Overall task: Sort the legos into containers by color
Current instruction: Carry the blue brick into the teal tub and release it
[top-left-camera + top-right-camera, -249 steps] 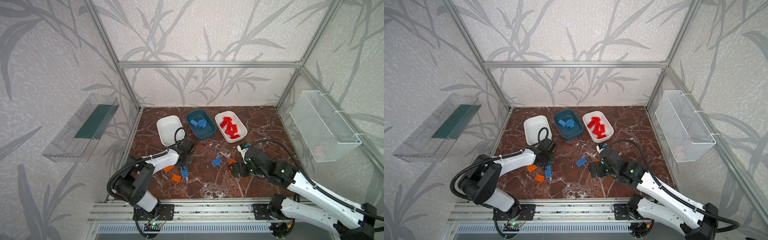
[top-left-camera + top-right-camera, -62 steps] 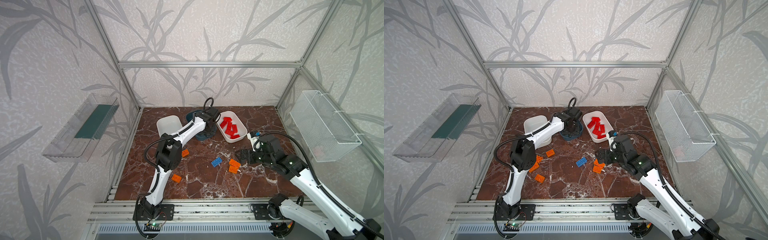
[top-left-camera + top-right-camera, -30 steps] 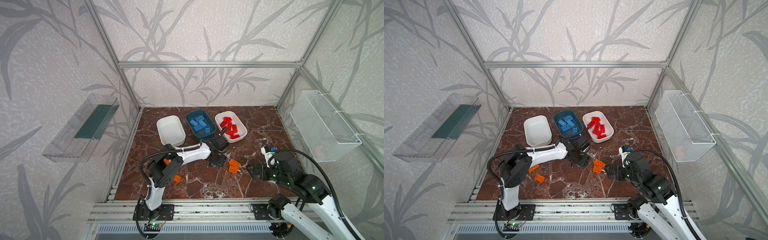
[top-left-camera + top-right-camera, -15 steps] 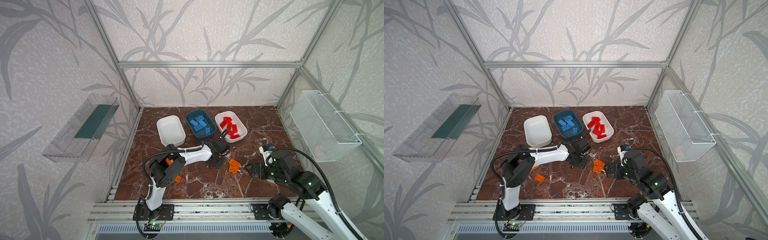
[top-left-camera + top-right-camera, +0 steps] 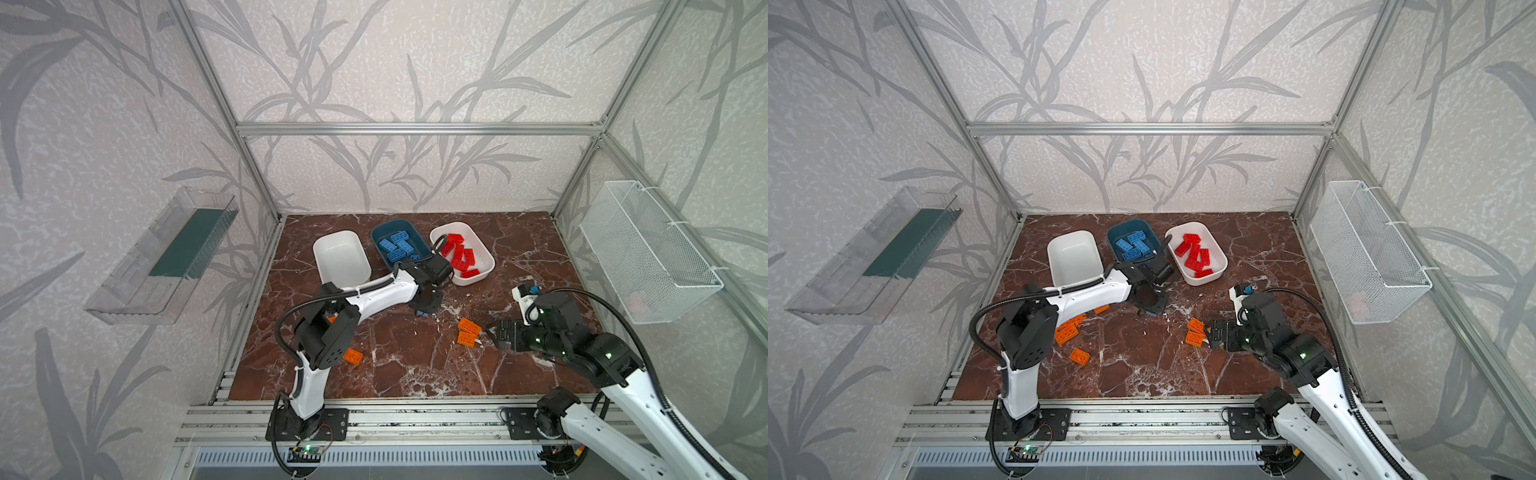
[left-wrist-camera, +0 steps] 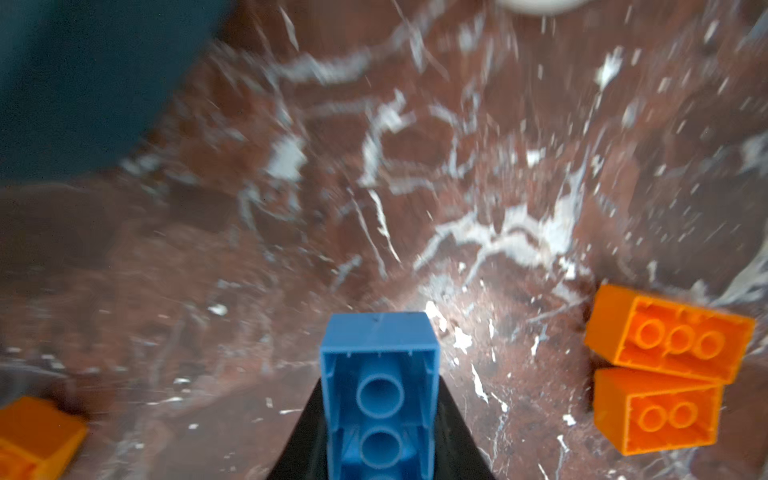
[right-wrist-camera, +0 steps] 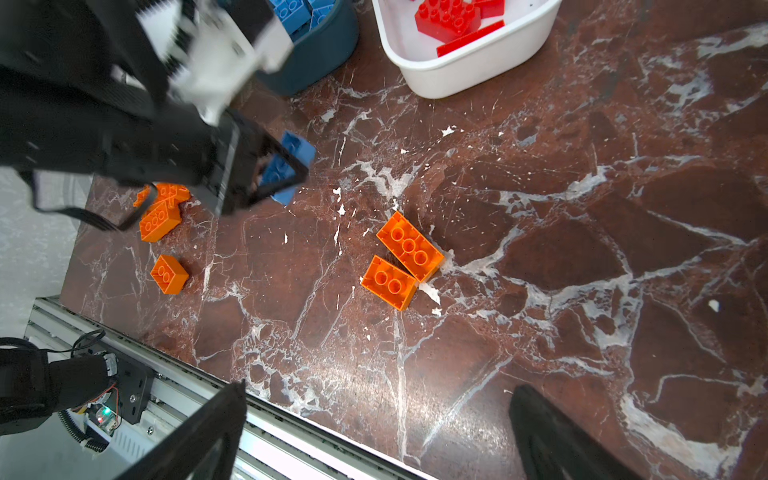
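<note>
My left gripper [image 5: 426, 305] is shut on a blue brick [image 6: 379, 395], low over the marble in front of the teal tub [image 5: 392, 224]; whether the brick touches the table I cannot tell. The held blue brick [image 7: 286, 166] also shows in the right wrist view. Several blue bricks lie in the teal tub. Several red bricks lie in the white tub [image 5: 484, 257] on its right. The other white tub [image 5: 340, 259] is empty. My right gripper [image 5: 496, 332] stands open beside two orange bricks [image 5: 468, 331]. More orange bricks [image 5: 1069, 328] lie under the left arm.
A single orange brick [image 5: 352, 356] lies near the left arm's elbow. A clear wall tray [image 5: 166, 257] hangs on the left wall and a wire mesh basket [image 5: 648, 257] on the right wall. An aluminium rail [image 5: 415, 415] runs along the table's front edge.
My left gripper has closed on the blue brick. The right gripper has crept a little left, toward the two orange bricks, still open.
</note>
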### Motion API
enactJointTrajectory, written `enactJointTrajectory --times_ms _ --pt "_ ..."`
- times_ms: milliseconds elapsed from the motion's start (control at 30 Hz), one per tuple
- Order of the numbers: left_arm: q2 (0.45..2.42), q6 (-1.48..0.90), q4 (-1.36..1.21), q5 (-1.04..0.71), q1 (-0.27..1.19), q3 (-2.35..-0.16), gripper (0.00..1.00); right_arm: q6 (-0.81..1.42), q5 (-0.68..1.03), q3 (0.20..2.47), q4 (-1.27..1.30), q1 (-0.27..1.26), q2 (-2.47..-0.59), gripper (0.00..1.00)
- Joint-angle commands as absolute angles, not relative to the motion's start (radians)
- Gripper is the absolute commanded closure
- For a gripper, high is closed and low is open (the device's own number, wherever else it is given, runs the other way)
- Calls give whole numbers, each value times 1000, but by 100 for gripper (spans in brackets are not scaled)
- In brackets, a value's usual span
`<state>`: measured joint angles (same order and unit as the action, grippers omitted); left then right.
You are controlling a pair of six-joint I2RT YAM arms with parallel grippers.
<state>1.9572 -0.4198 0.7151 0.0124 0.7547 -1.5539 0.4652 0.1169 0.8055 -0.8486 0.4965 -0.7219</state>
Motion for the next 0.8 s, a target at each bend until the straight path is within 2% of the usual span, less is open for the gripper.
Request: enactJointTrajectory --times_ms 0,200,367,533,600,700,767 --pt "1941 -441 807 60 642 -1702 82 435 139 835 -776 495 -777 1" --pt "2148 -449 920 55 515 -2026 81 401 161 863 -707 495 -914 1" --pt "2333 -455 1024 22 478 -2286 81 373 155 898 -673 494 -989 1" --pt "2423 -458 1037 -4 475 -2374 76 350 146 917 -654 491 -1041 1" --pt "2444 -462 1041 -23 473 -2389 63 346 150 920 -647 491 -1059 1" --pt "2442 -473 1041 -34 473 -2380 33 338 156 923 -640 491 -1074 1" --pt "2405 -482 1015 -30 474 -2332 28 336 155 922 -635 489 -1076 1"
